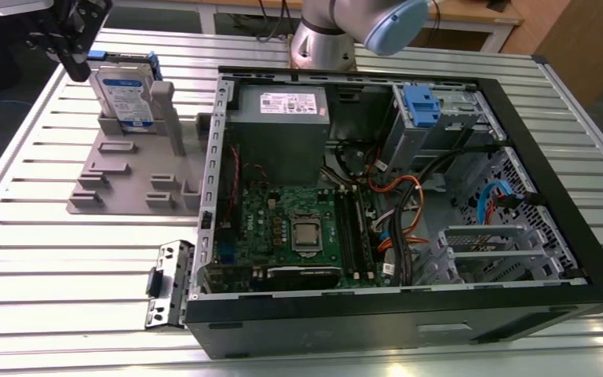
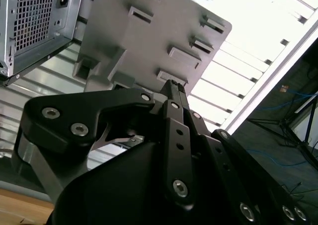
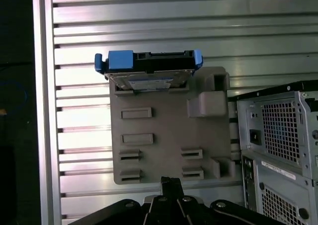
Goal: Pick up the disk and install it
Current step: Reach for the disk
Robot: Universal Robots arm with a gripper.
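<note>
The disk (image 3: 148,68) stands on edge in the end slot of the grey holder (image 3: 164,135), blue carrier uppermost, untouched. The claw (image 3: 171,181) hangs above that holder, clear of the disk, and in both wrist views its fingertips look pressed together on nothing. The open computer case (image 1: 407,196) sits just beside the holder on the slatted worktop (image 1: 29,259).

My worry: coming down with the tips together, the claw would strike the carrier's top edge instead of straddling it. That could tip the drive in its slot or shove the holder towards the case. An off-centre grip might let it twist.
</note>
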